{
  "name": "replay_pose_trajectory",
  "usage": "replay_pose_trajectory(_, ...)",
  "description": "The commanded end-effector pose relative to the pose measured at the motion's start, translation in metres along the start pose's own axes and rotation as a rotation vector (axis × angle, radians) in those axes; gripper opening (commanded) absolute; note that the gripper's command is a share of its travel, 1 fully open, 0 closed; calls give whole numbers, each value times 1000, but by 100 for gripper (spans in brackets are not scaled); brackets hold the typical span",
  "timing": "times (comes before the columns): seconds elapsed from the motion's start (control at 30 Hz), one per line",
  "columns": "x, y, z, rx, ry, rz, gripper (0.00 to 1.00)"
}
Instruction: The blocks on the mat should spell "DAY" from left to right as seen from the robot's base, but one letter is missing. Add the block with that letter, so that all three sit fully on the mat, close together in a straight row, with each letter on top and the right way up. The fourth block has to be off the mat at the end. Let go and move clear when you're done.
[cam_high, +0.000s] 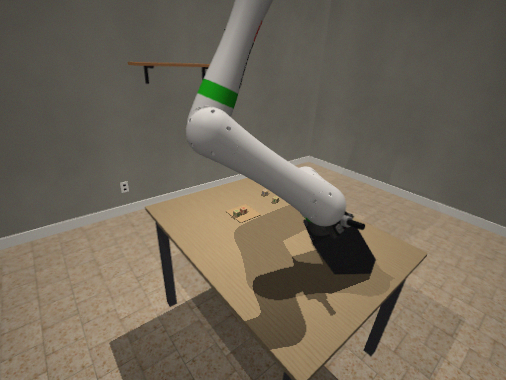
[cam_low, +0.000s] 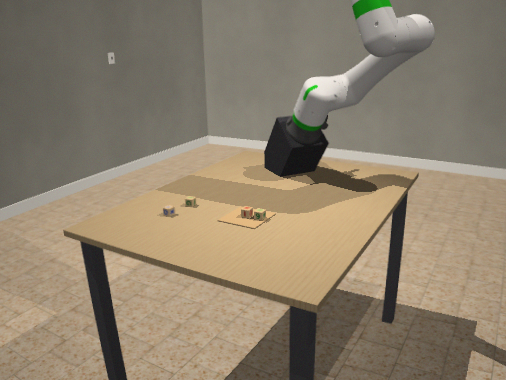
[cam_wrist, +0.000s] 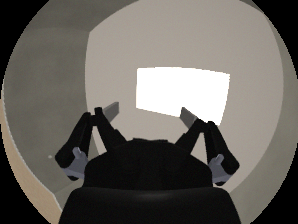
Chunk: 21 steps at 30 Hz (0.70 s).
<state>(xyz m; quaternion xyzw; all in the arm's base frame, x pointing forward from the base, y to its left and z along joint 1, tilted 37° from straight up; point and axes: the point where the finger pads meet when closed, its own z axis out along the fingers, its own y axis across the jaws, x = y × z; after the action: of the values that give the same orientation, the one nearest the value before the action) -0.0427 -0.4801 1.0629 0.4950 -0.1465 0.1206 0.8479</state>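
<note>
The mat (cam_high: 251, 216) (cam_low: 235, 220) bears two small blocks side by side, one with green marks (cam_high: 236, 214) (cam_low: 260, 215) and one with red marks (cam_high: 243, 211) (cam_low: 246, 212). Off the mat lie two more blocks, a blue-marked one (cam_high: 265, 193) (cam_low: 169, 211) and a green-marked one (cam_high: 275, 200) (cam_low: 190, 202), a little apart. The letters on top are too small to read. My gripper (cam_wrist: 149, 109) is open and empty, far from all the blocks. Its fingers cannot be made out in the top and exterior views.
A large black box-like body (cam_high: 344, 252) (cam_low: 295, 152) is at the arm's wrist, over the table's other half. The arm casts a broad shadow on the table (cam_high: 200, 225) (cam_low: 200, 245). The wrist view faces a pale surface with a bright white panel (cam_wrist: 182, 90).
</note>
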Motion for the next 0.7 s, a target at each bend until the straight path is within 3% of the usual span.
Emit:
replay_pose_trajectory(0.0,8,-10,2,9,21,82,100)
replay_pose_trajectory(0.57,50,-74,8,124,93,501,100)
replay_pose_trajectory(0.67,62,-96,8,168,102,616,100)
